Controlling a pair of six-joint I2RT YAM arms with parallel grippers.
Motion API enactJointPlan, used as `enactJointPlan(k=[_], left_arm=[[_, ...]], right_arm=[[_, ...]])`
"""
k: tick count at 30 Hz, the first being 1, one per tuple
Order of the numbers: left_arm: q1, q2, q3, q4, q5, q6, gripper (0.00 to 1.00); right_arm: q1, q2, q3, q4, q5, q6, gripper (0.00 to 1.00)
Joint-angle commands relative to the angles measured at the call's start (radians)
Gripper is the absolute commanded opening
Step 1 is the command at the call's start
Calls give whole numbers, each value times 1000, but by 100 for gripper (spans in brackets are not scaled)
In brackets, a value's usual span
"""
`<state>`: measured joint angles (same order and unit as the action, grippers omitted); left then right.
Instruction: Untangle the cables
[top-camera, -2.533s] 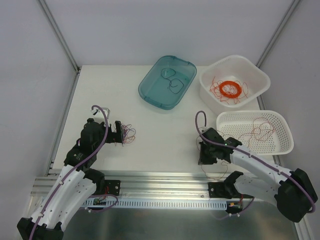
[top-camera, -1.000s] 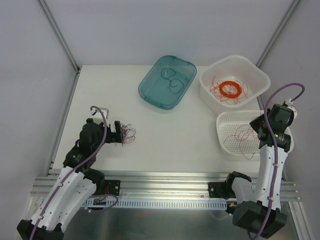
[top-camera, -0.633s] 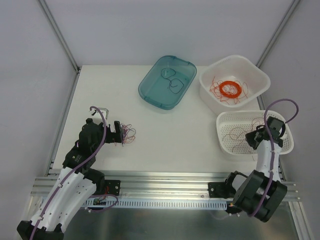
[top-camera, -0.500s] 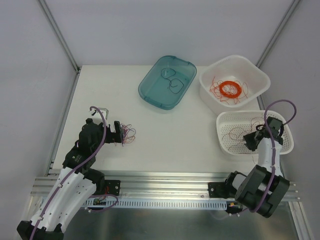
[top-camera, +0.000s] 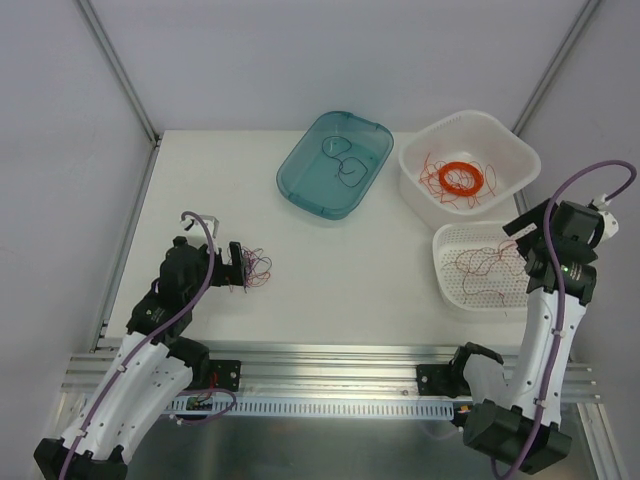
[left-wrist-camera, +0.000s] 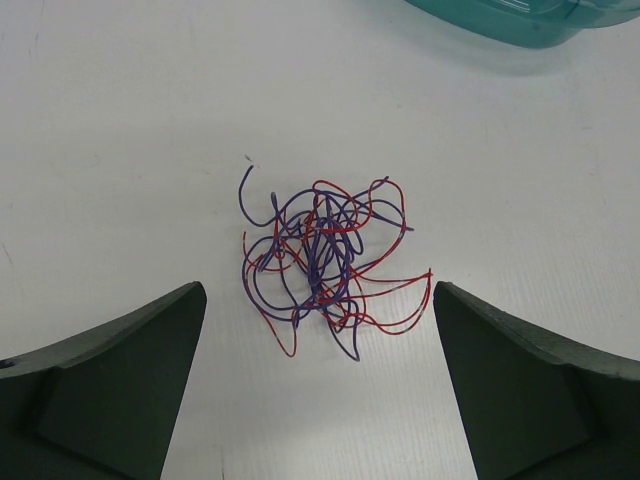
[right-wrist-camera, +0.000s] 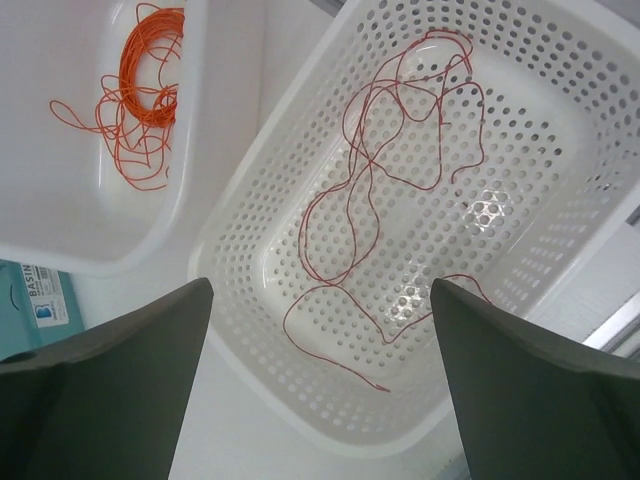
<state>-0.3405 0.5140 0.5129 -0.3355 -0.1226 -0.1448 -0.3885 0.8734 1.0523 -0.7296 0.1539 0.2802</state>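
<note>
The cables (top-camera: 256, 267) are a small wad of thin red and blue-violet wires on the white table; in the left wrist view the cables (left-wrist-camera: 325, 262) lie just ahead of my fingers. My left gripper (top-camera: 238, 266) (left-wrist-camera: 318, 292) stands open, well above the table, with nothing between its jaws. One loose red cable (top-camera: 486, 262) (right-wrist-camera: 365, 170) lies spread in the perforated white basket (top-camera: 446, 242) (right-wrist-camera: 232, 300). Above that basket hangs my right gripper (top-camera: 528, 246) (right-wrist-camera: 320, 288), open and empty.
A teal tray (top-camera: 300, 188) at the back centre holds two dark wire loops. A white tub (top-camera: 425, 190) (right-wrist-camera: 190, 150) at the back right holds an orange ring coil (top-camera: 462, 178) (right-wrist-camera: 150, 60) and loose orange wire. An aluminium rail runs along the near edge.
My right gripper carried the red cable to the perforated basket, dipped in, opened and rose clear; the cable now lies loose in the basket. The left arm has not moved.
</note>
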Motion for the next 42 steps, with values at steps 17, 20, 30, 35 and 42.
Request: enactJointPlan(k=[17,20,30,35,42], left_arm=[[1,187,36,-25,-43,-222,99],[1,298,58,-30,-38,-295,99],[-6,688,206,42,97,-395,77],[-146,765,223,153,230,-355,73],[-213,646,185,210,316,-381,76]], right_arm=[[517,16,-43,-13,-139,-174,93],[690,61,-72,48,-99,-153,93],[991,252,-57,214,-112,-148,93],[1011,288,-60,289,-146,-139,93],[1019,328,-64,361,-250,-89,93]])
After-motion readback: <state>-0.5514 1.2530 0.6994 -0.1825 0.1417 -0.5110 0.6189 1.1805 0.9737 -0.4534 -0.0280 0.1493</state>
